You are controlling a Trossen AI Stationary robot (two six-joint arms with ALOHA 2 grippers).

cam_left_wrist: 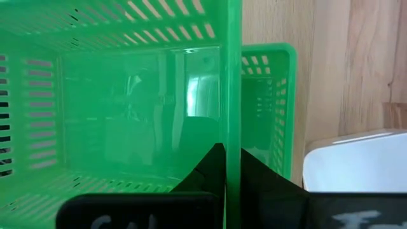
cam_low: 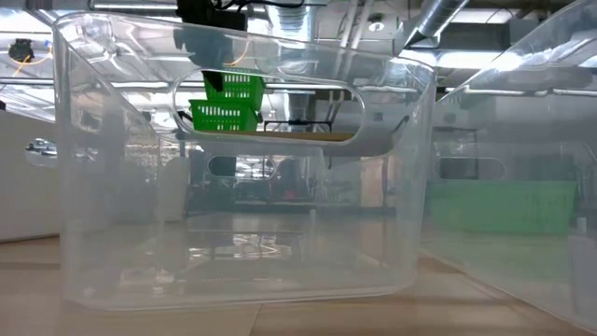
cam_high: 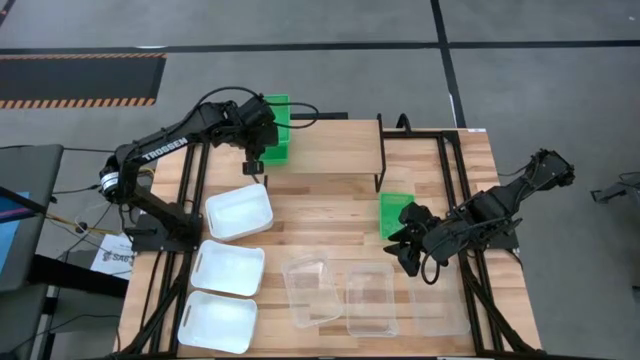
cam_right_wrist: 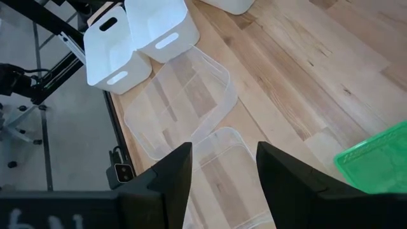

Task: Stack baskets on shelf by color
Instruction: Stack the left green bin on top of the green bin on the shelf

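**L arm clamps green basket at shelf, R arm open over table**

3 white baskets (cam_high: 238, 213) sit at table's (cam_high: 330, 215) 9 o'clock side, in a column running toward 7. L gripper (cam_high: 256, 158) at 11 o'clock, fingers pinched tight on the wall of a green basket (cam_high: 274, 128), which is held over a 2nd green basket (cam_left_wrist: 270, 102) at the shelf's (cam_high: 330, 148) L end. 3 clear baskets (cam_high: 310, 288) line up along 6 o'clock. A 3rd green basket (cam_high: 394, 212) lies just past centre toward 3. R gripper (cam_high: 408, 248) hangs beside it at about 4 o'clock, fingers half open, nothing in them.
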